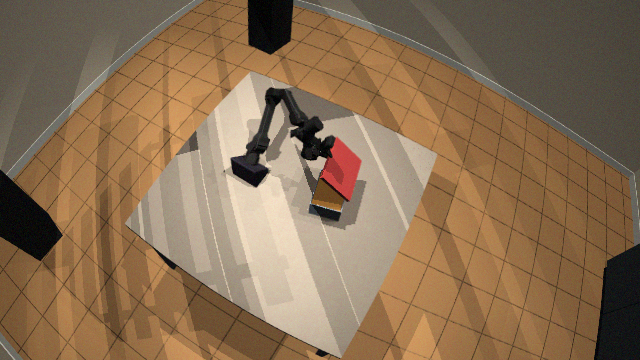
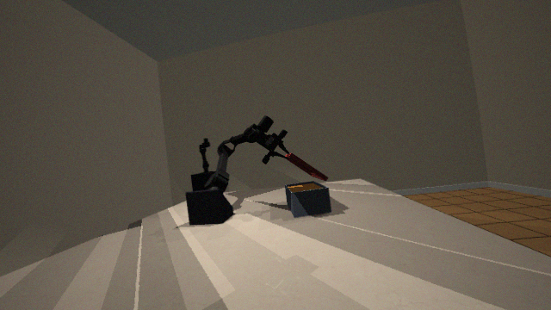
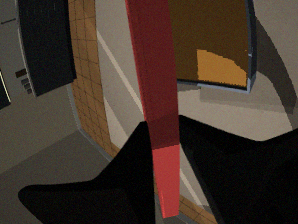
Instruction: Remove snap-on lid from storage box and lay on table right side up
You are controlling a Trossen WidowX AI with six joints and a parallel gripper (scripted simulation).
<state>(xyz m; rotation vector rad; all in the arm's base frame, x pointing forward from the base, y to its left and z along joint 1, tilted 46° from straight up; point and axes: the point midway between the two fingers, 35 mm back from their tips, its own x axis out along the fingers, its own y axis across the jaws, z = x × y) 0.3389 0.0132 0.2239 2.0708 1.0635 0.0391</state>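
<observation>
The dark blue storage box (image 1: 327, 208) (image 2: 309, 200) (image 3: 248, 63) stands open on the table, its orange inside showing. The red lid (image 1: 342, 168) (image 2: 306, 167) (image 3: 152, 83) is off the box and held in the air above it, tilted down away from the arm. My gripper (image 1: 327, 146) (image 2: 284, 154) (image 3: 161, 124) is shut on the lid's near edge. In the wrist view the lid runs edge-on between the two dark fingers, with the open box to its right.
The arm's black base (image 1: 249, 169) (image 2: 207, 207) stands on the table (image 1: 260, 250) left of the box. Dark blocks stand on the tiled floor (image 1: 500, 225) around the table, one at the back (image 1: 270, 22) and one at the left (image 1: 22, 215).
</observation>
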